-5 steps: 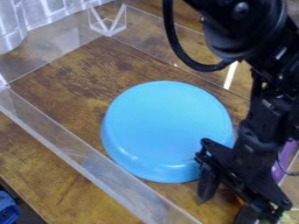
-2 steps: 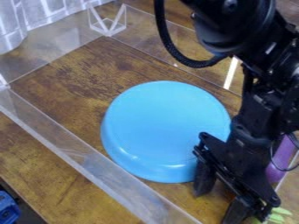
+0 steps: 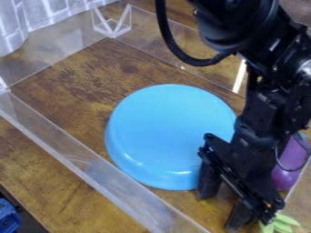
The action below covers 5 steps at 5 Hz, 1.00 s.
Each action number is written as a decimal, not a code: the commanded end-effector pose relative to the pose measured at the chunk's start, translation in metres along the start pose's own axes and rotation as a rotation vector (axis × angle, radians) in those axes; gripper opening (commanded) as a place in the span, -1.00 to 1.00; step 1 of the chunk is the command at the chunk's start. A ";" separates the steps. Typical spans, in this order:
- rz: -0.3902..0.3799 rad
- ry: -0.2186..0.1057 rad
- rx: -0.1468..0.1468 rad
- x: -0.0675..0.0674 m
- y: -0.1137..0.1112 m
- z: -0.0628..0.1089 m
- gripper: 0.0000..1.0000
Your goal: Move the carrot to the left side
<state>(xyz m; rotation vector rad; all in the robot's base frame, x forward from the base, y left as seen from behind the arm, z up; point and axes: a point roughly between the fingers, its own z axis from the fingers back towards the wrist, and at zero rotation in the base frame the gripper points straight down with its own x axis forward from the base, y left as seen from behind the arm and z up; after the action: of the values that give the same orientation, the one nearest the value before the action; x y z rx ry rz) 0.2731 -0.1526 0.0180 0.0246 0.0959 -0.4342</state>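
Note:
Only the light green leafy top of the carrot (image 3: 286, 223) shows, at the bottom right corner; its orange body is hidden behind the arm. My black gripper (image 3: 230, 202) hangs low over the wooden table, just right of the blue plate (image 3: 165, 132) and immediately left of the carrot's leaves. Two dark fingers (image 3: 210, 180) point down toward the table. Bare table shows in the space between them, so they hold nothing.
A purple eggplant toy (image 3: 293, 153) lies at the right edge behind the arm. Clear plastic walls (image 3: 85, 164) line the wooden table at the front left and the back. A clear plastic stand (image 3: 112, 18) sits at the back left.
The arm has shifted slightly left and toward the plate. The carrot's green top now shows a bit more at the bottom right.

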 end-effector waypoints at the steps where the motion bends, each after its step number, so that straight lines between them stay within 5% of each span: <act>1: -0.021 -0.056 0.001 0.007 0.010 0.024 -1.00; 5: -0.045 -0.060 -0.011 0.010 0.002 0.021 -1.00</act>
<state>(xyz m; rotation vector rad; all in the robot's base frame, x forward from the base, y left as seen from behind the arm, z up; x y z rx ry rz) 0.2757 -0.1498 0.0205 0.0162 0.1046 -0.4759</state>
